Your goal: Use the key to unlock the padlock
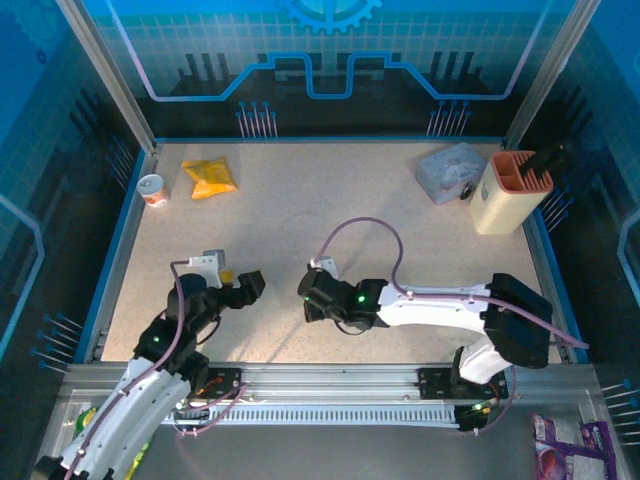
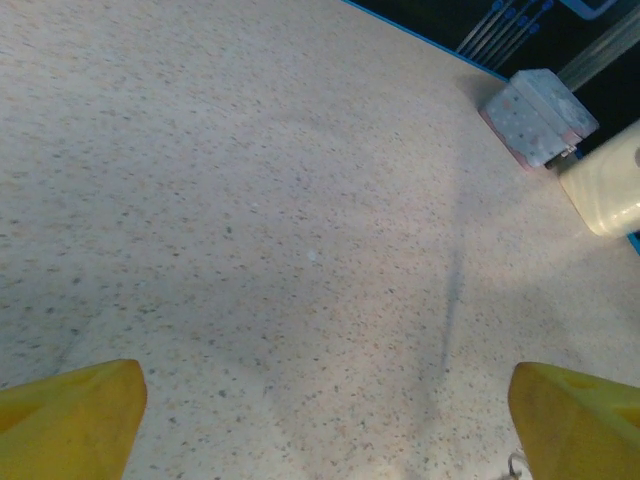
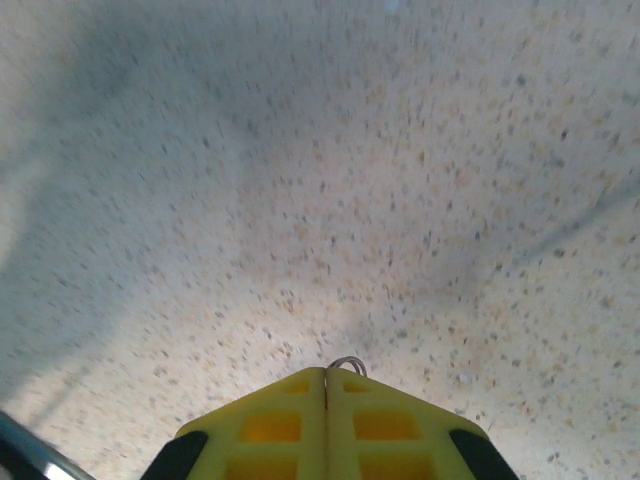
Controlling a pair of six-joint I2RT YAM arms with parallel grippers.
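My right gripper (image 3: 326, 372) is shut, its yellow fingers (image 3: 390, 420) pressed flat together low over the speckled table. A thin silvery wire loop (image 3: 346, 362) pokes out at the tips; it looks like the ring of the key, whose blade is hidden between the pads. In the top view the right gripper (image 1: 308, 290) faces the left gripper (image 1: 245, 286) across a small gap. My left gripper (image 2: 325, 440) is open, with bare table between its fingers (image 2: 70, 415). A tiny silvery bit (image 2: 517, 465) shows by its right finger. The padlock's dark body is hidden.
A pale blue-grey tin (image 1: 452, 172) and a beige holder (image 1: 507, 190) stand at the back right. A yellow packet (image 1: 209, 178) and a small cup (image 1: 152, 189) lie at the back left. A pink cable (image 1: 365, 225) arches over the right arm.
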